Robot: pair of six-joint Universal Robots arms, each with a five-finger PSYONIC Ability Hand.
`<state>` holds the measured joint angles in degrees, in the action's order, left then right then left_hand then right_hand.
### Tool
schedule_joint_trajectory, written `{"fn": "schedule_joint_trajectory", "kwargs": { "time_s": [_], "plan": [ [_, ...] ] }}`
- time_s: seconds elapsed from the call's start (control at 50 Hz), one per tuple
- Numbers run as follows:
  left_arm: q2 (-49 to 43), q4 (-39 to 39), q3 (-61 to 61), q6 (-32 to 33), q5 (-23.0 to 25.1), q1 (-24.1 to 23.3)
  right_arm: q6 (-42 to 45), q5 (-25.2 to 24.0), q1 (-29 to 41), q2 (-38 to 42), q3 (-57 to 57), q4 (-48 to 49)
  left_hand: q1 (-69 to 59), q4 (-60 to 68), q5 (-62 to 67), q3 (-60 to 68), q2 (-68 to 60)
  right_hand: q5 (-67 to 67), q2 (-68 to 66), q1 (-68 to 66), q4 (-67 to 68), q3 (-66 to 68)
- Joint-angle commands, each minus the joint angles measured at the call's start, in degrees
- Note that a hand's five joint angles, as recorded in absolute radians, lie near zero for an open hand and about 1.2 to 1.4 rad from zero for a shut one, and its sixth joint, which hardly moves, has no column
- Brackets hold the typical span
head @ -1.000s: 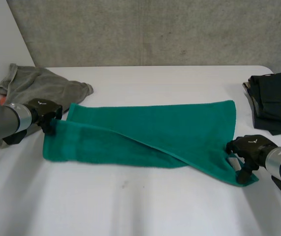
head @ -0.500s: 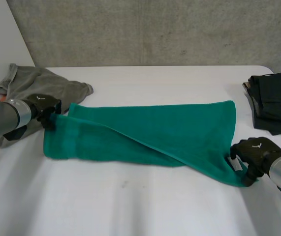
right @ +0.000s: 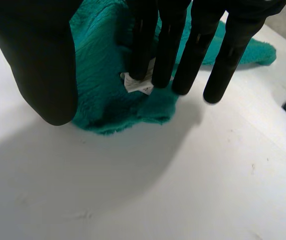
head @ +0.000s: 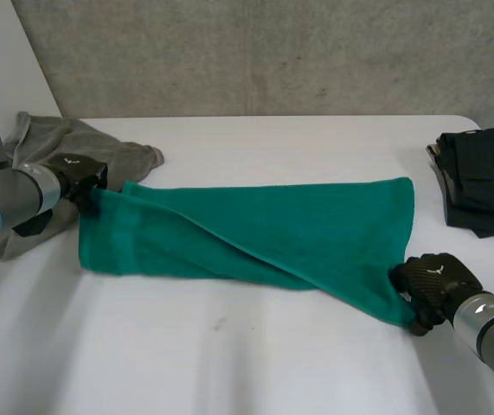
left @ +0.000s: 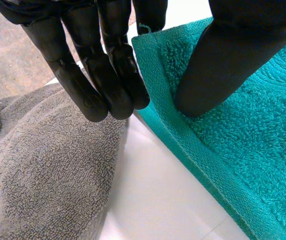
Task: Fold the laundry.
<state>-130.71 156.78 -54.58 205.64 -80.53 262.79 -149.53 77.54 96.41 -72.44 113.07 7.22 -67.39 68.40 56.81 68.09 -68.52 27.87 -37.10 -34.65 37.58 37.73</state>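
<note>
A green towel (head: 272,225) lies lengthwise across the white table (head: 255,363), its near long edge folded over at a slant. My left hand (head: 80,177) is at its far left corner. There the thumb (left: 223,65) presses on top of the towel (left: 253,150) and the fingers (left: 107,85) reach down behind its hem, so the corner is pinched. My right hand (head: 433,281) covers the near right corner. Its straight fingers (right: 168,45) touch the bunched cloth (right: 107,65) by a white label (right: 135,84), with the thumb on the other side.
A crumpled grey towel (head: 73,147) lies at the far left, right beside my left hand and under its fingertips (left: 32,165). A pile of dark folded clothes (head: 489,177) sits at the right edge.
My right hand has slid toward the table's near edge and its fingers have closed in, bunching the towel's near right corner. My left hand has shifted the left corner slightly farther back.
</note>
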Motion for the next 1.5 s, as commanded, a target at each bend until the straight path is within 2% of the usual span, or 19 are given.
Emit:
{"fn": "schedule_joint_trajectory", "kwargs": {
  "time_s": [0.02, 0.08, 0.16, 0.24, 0.32, 0.4, 0.44, 0.52, 0.6, 0.68, 0.82, 0.96, 0.98, 1.04, 1.12, 1.14, 1.22, 1.26, 1.5],
  "plan": [
    [0.4, -0.1, -0.4, -0.2, 0.2, 0.4, -2.1, 1.7, 1.1, 0.9, 0.3, 5.6, -12.6, 11.6, 13.2, 11.9, -11.5, 23.2, -24.0, -26.4, 23.5, 23.4],
    [0.7, -0.1, -0.8, -0.2, 0.2, 0.4, -2.8, 2.8, 1.3, 1.4, 0.0, 8.2, -12.6, 11.6, 13.2, 11.9, -11.5, 42.1, -42.9, -45.3, 42.4, 42.2],
    [2.4, -0.3, -2.3, -0.5, 0.6, 0.4, -3.0, 3.8, 1.4, 1.8, -1.1, 8.9, -12.6, 11.6, 13.2, 11.9, -11.5, 42.1, -42.9, -45.4, 42.4, 42.3],
    [6.6, -0.9, -6.5, -0.3, 2.3, 0.7, -2.3, 3.3, 0.4, -0.6, -2.9, 5.3, -12.6, 11.6, 13.2, 11.9, -11.5, 42.1, -42.9, -45.4, 42.4, 42.3],
    [12.1, -2.9, -12.6, 1.7, 4.9, 1.0, 6.0, 2.5, -1.1, -4.5, -6.1, -5.9, -12.6, 11.6, 13.2, 11.9, -11.5, 42.1, -42.9, -45.4, 42.4, 42.3],
    [16.9, -9.0, -20.0, 11.1, 8.4, 1.3, 21.3, 2.4, -6.6, -6.7, -8.7, -23.4, -12.6, 11.6, 13.2, 11.9, -11.5, 42.1, -42.9, -45.4, 42.4, 42.3],
    [19.5, -12.8, -24.8, 18.8, 10.3, 3.2, 29.6, 2.1, -8.8, -6.6, -9.4, -31.9, -12.6, 11.6, 13.2, 11.9, -11.5, 42.1, -42.9, -45.4, 42.4, 42.3],
    [22.1, -17.3, -30.8, 31.5, 11.7, 7.0, 35.0, 2.7, -8.0, -6.0, -10.7, -31.7, -12.6, 11.6, 13.2, 11.9, -11.5, 42.1, -42.9, -45.4, 42.4, 42.3],
    [21.5, -18.8, -32.7, 37.0, 11.7, 7.9, 32.7, 6.0, -5.8, -3.4, -14.1, -28.5, -12.6, 11.6, 13.2, 11.9, -11.5, 42.1, -42.9, -45.4, 42.4, 42.3],
    [19.2, -18.1, -30.4, 34.1, 11.7, 7.4, 30.3, 9.0, -2.5, -0.4, -18.1, -26.5, -12.6, 11.6, 13.2, 11.9, -11.5, 42.1, -42.9, -45.4, 42.4, 42.3],
    [15.3, -14.0, -20.1, 24.5, 10.5, 5.9, 26.5, 13.3, 2.7, 5.4, -26.5, -20.0, -12.6, 11.6, 13.2, 11.9, -11.5, 42.1, -42.9, -45.4, 42.4, 42.3],
    [7.8, -6.4, -1.5, 9.2, 9.5, 1.5, 24.6, 14.7, 6.5, 11.3, -40.1, -7.1, -12.6, 11.6, 13.2, 11.9, -11.5, 42.1, -42.9, -45.4, 42.4, 42.3],
    [6.3, -4.1, 4.5, 5.2, 8.8, 0.5, 23.7, 15.3, 7.4, 12.2, -44.6, -3.4, -12.6, 11.6, 13.2, 11.9, -11.5, 42.1, -42.9, -45.4, 42.4, 42.3],
    [4.9, 0.4, 13.8, -0.7, 7.2, -0.8, 21.2, 16.8, 8.1, 13.0, -51.7, 3.4, -12.6, 11.6, 13.2, 11.9, -11.5, 42.1, -42.9, -45.4, 42.4, 42.3],
    [5.3, 10.6, 25.5, -9.8, 2.7, -1.5, 14.2, 18.9, 8.3, 12.7, -60.1, 16.8, -12.6, 11.6, 13.2, 11.9, -11.5, 42.1, -42.9, -45.4, 42.4, 42.3],
    [6.1, 15.5, 27.5, -12.7, 0.2, -1.6, 11.0, 19.1, 8.1, 12.4, -61.9, 21.9, -12.6, 11.6, 13.2, 11.9, -11.5, 42.1, -42.9, -45.4, 42.4, 42.3],
    [7.8, 26.9, 28.3, -18.9, -4.5, -1.8, 6.4, 19.0, 8.4, 11.3, -63.2, 30.1, -12.6, 11.6, 13.2, 11.9, -11.5, 42.1, -42.9, -45.4, 42.4, 42.3],
    [8.1, 29.6, 27.9, -20.2, -4.6, -2.0, 6.4, 18.6, 8.5, 11.4, -63.6, 30.1, -12.6, 11.6, 13.2, 11.9, -11.5, 42.1, -42.9, -45.4, 42.4, 42.3],
    [7.6, 29.9, 15.3, -20.4, -3.8, -0.8, 6.4, 17.0, 9.4, 13.8, -59.7, 22.4, -12.6, 11.6, 13.2, 11.9, -11.5, 42.1, -42.9, -45.4, 42.4, 42.3]
  ]
}}
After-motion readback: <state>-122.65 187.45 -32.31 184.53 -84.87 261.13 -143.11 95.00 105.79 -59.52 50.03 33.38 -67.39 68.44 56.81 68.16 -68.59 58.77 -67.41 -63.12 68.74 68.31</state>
